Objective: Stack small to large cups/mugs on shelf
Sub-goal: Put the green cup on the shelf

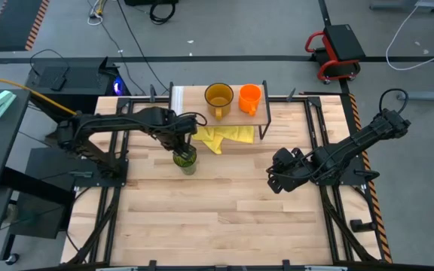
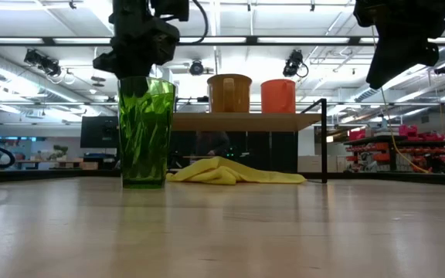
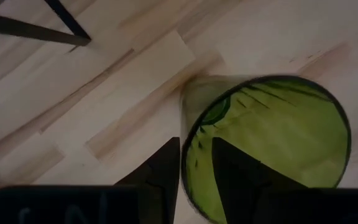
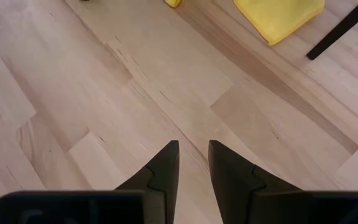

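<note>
The translucent green tumbler (image 1: 186, 160) (image 2: 146, 131) stands upright on its base on the tabletop, in front of the shelf's left end. My left gripper (image 1: 181, 144) (image 3: 195, 163) is right above it, part open around the tumbler's rim. The amber-yellow mug (image 1: 218, 98) (image 2: 229, 93) and the small orange mug (image 1: 250, 98) (image 2: 278, 96) stand side by side on the shelf's wooden board (image 1: 191, 96) (image 2: 246, 121). My right gripper (image 1: 281, 178) (image 4: 193, 155) hovers part open above bare table to the right, touching nothing. My left gripper straddles the green tumbler's rim (image 3: 188, 144), not yet gripping it, on the side nearest the arm. One finger (image 3: 235, 177) is inside the cup and the other finger (image 3: 160, 174) is outside, with the wall between them. It comes from above, pointing down. The tumbler stands upright with its base on the table.
A crumpled yellow cloth (image 1: 224, 137) (image 2: 234, 172) lies on the table under and in front of the shelf. The shelf's thin black legs (image 2: 324, 139) stand behind the tumbler. Bare wooden tabletop (image 1: 224, 211) stretches toward the near edge.
</note>
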Tool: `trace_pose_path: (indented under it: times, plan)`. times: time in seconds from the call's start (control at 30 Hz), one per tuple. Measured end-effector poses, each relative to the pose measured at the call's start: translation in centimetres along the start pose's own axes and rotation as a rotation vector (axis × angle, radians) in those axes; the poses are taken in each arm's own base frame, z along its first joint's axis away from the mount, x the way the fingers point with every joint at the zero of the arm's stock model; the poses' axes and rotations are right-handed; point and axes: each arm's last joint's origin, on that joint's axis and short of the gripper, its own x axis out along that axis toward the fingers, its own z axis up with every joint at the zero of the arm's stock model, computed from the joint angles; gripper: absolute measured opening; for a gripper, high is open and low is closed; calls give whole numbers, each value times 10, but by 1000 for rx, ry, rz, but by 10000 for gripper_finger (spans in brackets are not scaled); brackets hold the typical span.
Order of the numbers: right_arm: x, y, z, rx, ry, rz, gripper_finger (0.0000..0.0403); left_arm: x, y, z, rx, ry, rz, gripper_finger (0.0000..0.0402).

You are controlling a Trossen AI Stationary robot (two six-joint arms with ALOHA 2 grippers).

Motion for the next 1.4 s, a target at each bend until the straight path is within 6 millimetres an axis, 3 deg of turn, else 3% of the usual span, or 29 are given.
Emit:
trace_pose_path:
  times: [0.53,0.8,1.07,1.23,1.4]
  plan:
    - [0,1,0,5,-4,9,94,9,-3,5,-3,8,9,63]
    - [0,1,0,5,-4,9,94,8,-3,4,-10,17,-2,14]
    - [0,1,0,1,-4,9,94,7,-4,3,-8,48,-24,15]
    - [0,1,0,-8,-4,10,94,-23,-8,7,6,22,-44,12]
    - [-3,-1,-6,-2,-24,81,94,-76,-7,13,20,-80,-18,12]
